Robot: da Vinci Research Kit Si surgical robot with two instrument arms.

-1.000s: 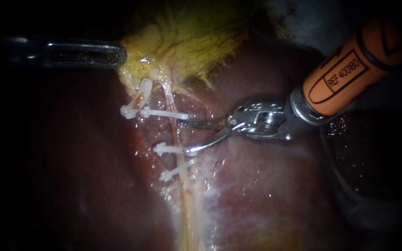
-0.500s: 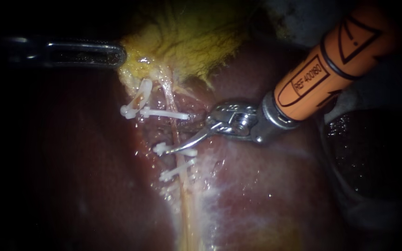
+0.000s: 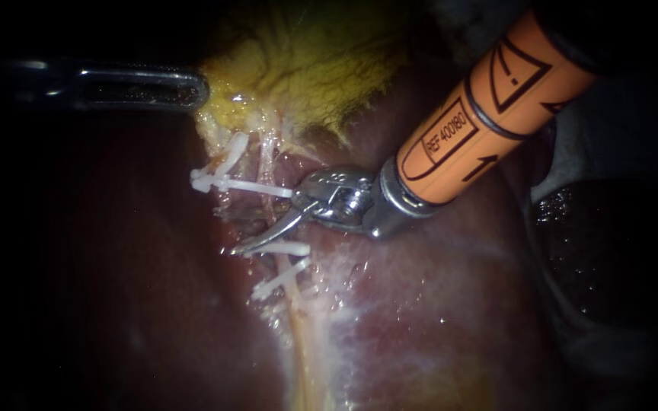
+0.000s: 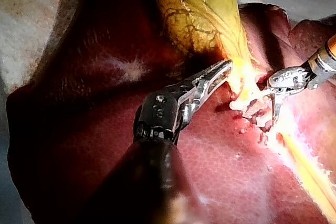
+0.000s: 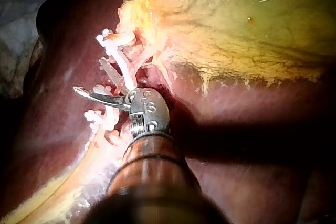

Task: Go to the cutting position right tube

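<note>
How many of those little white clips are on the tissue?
4. A slanted clip and a level clip meet just below the gallbladder; a third clip and a fourth clip cross the tube lower down. Others may be hidden.

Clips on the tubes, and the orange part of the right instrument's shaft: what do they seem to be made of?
Clips: probably white plastic, opaque and slightly glossy. Orange shaft part: looks like a smooth, matt plastic sleeve with printed black marks, above a shiny metal collar.

I counted four little white plastic clips [image 3: 257,186], one yellow gallbladder [image 3: 314,68], one dark red liver [image 3: 436,304], and two thin metal instruments: left instrument [image 3: 196,90], right instrument [image 3: 272,224].
</note>
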